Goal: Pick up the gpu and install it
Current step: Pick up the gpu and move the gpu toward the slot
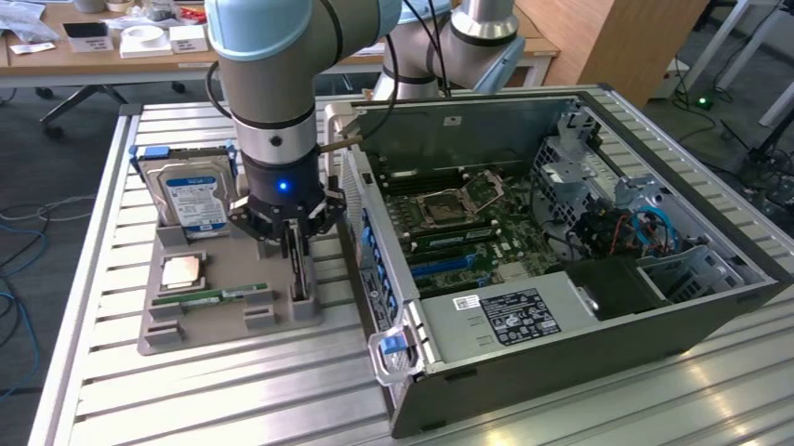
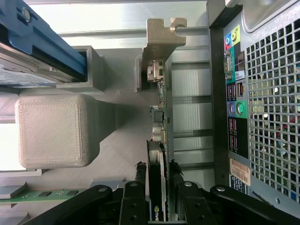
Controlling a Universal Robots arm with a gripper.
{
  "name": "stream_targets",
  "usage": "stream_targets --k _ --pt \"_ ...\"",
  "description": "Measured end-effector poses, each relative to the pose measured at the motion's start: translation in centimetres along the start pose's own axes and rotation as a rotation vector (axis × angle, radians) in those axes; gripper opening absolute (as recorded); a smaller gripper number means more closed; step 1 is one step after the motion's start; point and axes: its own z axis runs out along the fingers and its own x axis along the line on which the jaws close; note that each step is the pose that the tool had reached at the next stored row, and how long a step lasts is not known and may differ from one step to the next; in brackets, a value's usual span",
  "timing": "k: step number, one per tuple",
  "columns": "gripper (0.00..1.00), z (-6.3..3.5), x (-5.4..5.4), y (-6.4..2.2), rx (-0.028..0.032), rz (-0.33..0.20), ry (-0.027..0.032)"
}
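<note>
The gpu point(image 1: 299, 277) stands on edge in a slot of the grey parts tray point(image 1: 230, 327), beside the open computer case point(image 1: 694, 307). In the wrist view the gpu point(image 2: 157, 136) runs away from the camera, its silver end bracket point(image 2: 162, 33) at the far end. My gripper point(image 1: 294, 246) is lowered over the card. Its black fingers point(image 2: 140, 169) flank the two faces of the card, closed against them. The gripper point(image 2: 157, 166) is closed on the card's near end.
On the tray also sit a hard drive point(image 1: 192, 195) with a blue-white label, a CPU point(image 1: 184, 269) and a RAM stick point(image 1: 226, 297). The case's rear port panel point(image 2: 234, 103) stands right beside the card. The motherboard point(image 1: 453, 232) lies exposed inside the case.
</note>
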Motion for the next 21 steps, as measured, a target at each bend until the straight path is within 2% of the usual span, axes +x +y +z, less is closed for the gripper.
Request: stream_targets --k 2,3,15,19,21 --pt "0.33 0.00 0.00 0.00 0.0000 0.000 0.0000" --pt "0.26 0.00 0.00 0.00 0.0001 0.000 0.0001" --pt "0.26 0.00 0.00 0.00 0.0000 -0.002 0.0001" --pt "0.26 0.00 0.00 0.00 -0.0012 -0.048 0.0021" --pt "0.26 0.01 0.00 0.00 -0.0013 -0.054 0.0024"
